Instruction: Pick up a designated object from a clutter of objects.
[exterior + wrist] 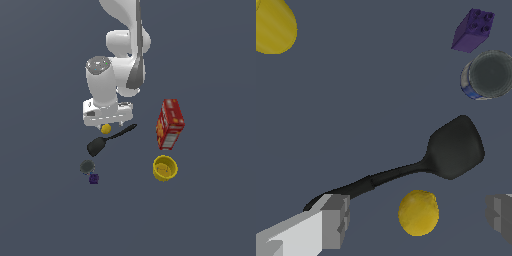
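Gripper (418, 217): jaws wide, empty, one finger (336, 220) on either side of the ball.
Yellow ball (418, 212): frame centre in the exterior view, beside the black spatula (448, 150).

Only one thing is shown that falls outside the task: a flat ground surface (40, 220), rendered in a dark slate-blue. It is seen as plain, matte and even in tone. In the exterior view the whole picture is filled by it, edge to edge, and everything else in view is set against it. In the wrist view the same ground surface (356, 70) is shown, and the same uniform slate-blue is spread across every bare part of the picture.
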You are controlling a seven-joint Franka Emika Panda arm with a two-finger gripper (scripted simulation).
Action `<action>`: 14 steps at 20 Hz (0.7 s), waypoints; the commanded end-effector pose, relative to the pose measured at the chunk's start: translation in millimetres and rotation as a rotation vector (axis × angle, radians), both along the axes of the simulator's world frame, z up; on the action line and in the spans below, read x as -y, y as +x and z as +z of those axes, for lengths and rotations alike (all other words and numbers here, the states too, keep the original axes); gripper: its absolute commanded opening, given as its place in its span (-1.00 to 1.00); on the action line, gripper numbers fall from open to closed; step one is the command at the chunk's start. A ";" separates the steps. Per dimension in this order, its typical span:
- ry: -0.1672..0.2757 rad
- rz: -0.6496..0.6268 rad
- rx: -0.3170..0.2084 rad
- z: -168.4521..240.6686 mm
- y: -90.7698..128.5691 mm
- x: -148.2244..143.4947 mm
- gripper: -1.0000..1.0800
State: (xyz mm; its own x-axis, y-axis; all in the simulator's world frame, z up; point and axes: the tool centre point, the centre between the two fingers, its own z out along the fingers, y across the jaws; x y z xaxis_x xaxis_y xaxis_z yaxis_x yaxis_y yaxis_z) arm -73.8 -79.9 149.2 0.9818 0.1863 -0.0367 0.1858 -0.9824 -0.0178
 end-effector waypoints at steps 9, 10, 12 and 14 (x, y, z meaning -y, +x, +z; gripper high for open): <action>-0.002 0.055 0.030 -53.0 -52.3 32.4 0.92; -0.003 0.058 0.032 -56.0 -56.2 34.3 0.92; -0.005 0.064 0.034 -61.1 -63.0 37.5 0.92; -0.006 0.069 0.037 -65.0 -68.5 39.9 0.92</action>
State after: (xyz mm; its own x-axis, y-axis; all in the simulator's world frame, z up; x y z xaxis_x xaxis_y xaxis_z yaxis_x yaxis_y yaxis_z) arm -137.7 -117.8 87.4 0.9686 0.2484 -0.0049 0.2484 -0.9686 -0.0058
